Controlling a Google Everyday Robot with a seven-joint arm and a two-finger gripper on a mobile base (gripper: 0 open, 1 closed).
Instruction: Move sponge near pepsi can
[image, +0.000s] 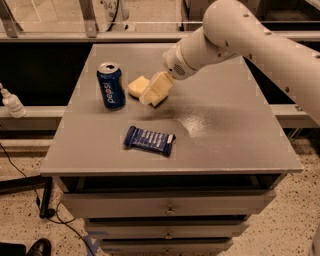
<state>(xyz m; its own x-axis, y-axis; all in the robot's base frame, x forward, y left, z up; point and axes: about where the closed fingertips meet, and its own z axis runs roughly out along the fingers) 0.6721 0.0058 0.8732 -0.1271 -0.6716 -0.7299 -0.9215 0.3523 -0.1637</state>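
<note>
The pepsi can (111, 85) is dark blue with white lettering and a silver top, and stands upright at the table's left side. The sponge (137, 86) is a pale yellow block just right of the can, lying on the table, with a small gap to the can. My gripper (156, 94) reaches in from the upper right on a white arm and is open at the sponge's right end. That end is hidden by the pale fingers (161, 85).
A flat dark blue snack-bar wrapper (149, 140) lies near the table's front, below the sponge. The grey table (225, 130) stands on a drawer cabinet. A white bottle (11, 102) stands on a ledge off the left edge. Rails run behind the table.
</note>
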